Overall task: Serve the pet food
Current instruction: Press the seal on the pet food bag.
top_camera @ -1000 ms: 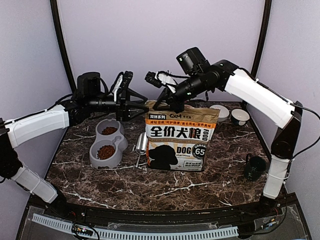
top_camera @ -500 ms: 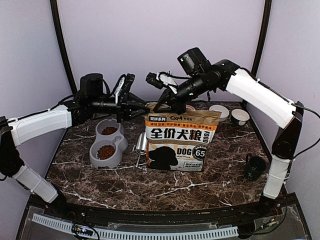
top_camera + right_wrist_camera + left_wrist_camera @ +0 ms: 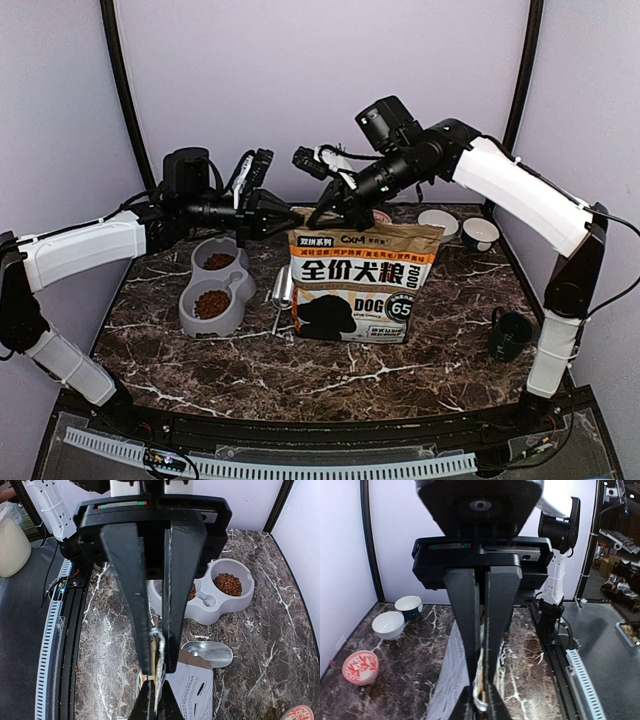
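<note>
Nearest on marble table (image 3: 200, 370): black mug (image 3: 510, 335), off to right. Bit further in: dog-food bag (image 3: 355, 285) standing upright mid-table, metal scoop (image 3: 281, 293) lying just beside its left edge, grey double bowl (image 3: 213, 290) left of that. Kibble (image 3: 211, 303) sitting in both bowl compartments. Up at bag's top edge: right tool (image 3: 327, 212) pressed tight on crinkled rim, left tool (image 3: 290, 213) pinching same rim at left corner, fingers nearly together. Way back: white bowl (image 3: 438, 225), dark-sided bowl (image 3: 480, 232), red patterned bowl (image 3: 360, 666) behind bag.
</note>
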`<state>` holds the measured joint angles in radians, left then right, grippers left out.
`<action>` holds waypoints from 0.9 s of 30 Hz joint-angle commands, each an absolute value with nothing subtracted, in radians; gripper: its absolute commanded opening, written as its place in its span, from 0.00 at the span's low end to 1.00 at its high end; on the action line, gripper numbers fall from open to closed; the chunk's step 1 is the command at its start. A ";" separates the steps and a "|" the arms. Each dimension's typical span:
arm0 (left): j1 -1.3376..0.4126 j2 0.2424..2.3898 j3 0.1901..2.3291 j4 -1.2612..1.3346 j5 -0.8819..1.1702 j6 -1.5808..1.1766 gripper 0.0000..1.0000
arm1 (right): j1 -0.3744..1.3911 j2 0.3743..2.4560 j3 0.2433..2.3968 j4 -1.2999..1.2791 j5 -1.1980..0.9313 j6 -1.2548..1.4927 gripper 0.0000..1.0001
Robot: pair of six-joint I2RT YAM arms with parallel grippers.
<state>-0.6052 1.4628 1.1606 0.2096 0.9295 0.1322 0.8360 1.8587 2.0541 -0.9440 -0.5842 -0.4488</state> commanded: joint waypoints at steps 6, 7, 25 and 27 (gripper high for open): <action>-0.609 1.446 1.145 0.246 0.940 0.136 0.00 | 0.838 1.765 2.015 -0.925 -0.592 -0.448 0.22; -0.610 1.444 1.144 0.247 0.938 0.136 0.00 | 0.838 1.757 1.991 -0.925 -0.570 -0.447 0.32; -0.609 1.436 1.138 0.261 0.950 0.129 0.00 | 0.814 1.701 1.867 -0.839 -0.494 -0.390 0.38; -0.609 1.436 1.138 0.261 0.950 0.130 0.00 | 0.814 1.704 1.875 -0.833 -0.498 -0.383 0.35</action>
<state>-0.6048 1.4639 1.1492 0.2359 0.9230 0.1307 0.8173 1.7237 1.8652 -0.8776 -0.4992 -0.4057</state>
